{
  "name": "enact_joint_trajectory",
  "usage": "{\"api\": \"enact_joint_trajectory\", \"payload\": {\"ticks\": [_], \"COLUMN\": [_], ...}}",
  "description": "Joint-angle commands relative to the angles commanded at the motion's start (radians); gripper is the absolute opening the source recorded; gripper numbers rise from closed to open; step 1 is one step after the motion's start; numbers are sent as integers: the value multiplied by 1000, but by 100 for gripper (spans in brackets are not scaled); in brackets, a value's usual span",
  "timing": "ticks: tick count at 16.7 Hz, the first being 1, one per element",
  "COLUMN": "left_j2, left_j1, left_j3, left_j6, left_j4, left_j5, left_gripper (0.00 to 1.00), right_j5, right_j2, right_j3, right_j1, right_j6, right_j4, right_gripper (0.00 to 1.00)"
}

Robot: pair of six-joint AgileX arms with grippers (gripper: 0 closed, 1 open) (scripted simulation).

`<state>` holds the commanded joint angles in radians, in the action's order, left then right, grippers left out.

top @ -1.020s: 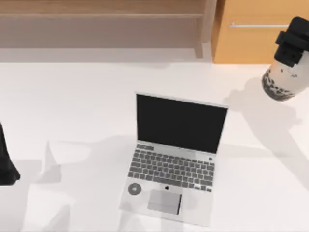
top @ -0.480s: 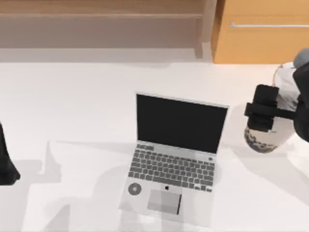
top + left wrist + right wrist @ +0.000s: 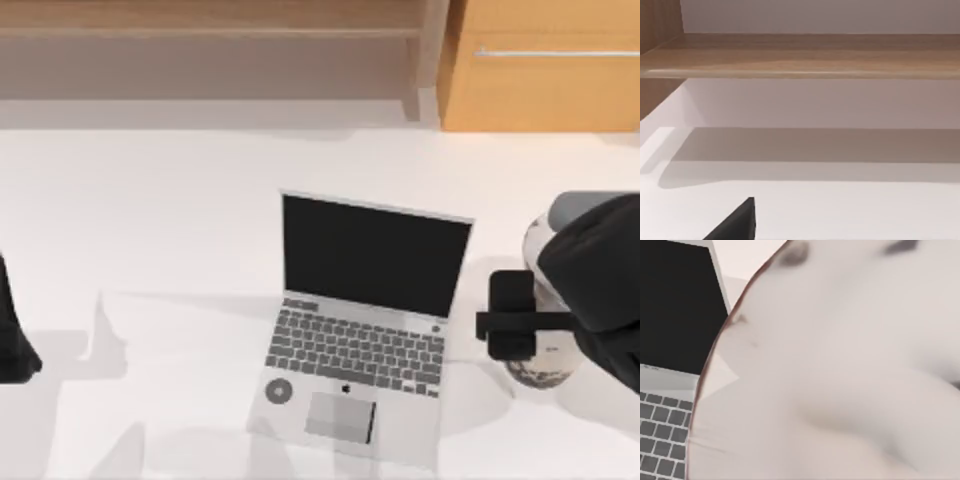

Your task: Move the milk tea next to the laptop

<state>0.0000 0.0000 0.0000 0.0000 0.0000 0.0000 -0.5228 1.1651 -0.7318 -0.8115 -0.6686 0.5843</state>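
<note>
One milk tea (image 3: 541,372), nearer laptop (image 3: 365,320).

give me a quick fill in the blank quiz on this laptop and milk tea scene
1. The milk tea is at the laptop's ____ side in the top view.
2. The laptop's lid is ____, its screen dark.
3. The arm over the milk tea is the ____ arm; its right gripper is beside the keyboard end.
4. The left gripper sits parked at the table's ____ edge.

Missing words: right; open; right; left
</note>
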Motion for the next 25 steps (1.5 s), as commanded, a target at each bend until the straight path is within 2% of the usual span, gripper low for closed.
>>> {"api": "enact_joint_trajectory", "payload": {"ticks": [13, 25], "left_j2": [0, 0], "left_j1": [0, 0], "left_j3": [0, 0], "left_j6": [0, 0], "left_j4": [0, 0], "left_j5": [0, 0], "left_gripper": [100, 100], "right_j5": [-20, -1], "right_j2": [-6, 37], "right_j3": [10, 101], "right_j1": [0, -2], "right_j6": [-10, -2], "right_j4": [-88, -137], "right_gripper": [0, 0]}}
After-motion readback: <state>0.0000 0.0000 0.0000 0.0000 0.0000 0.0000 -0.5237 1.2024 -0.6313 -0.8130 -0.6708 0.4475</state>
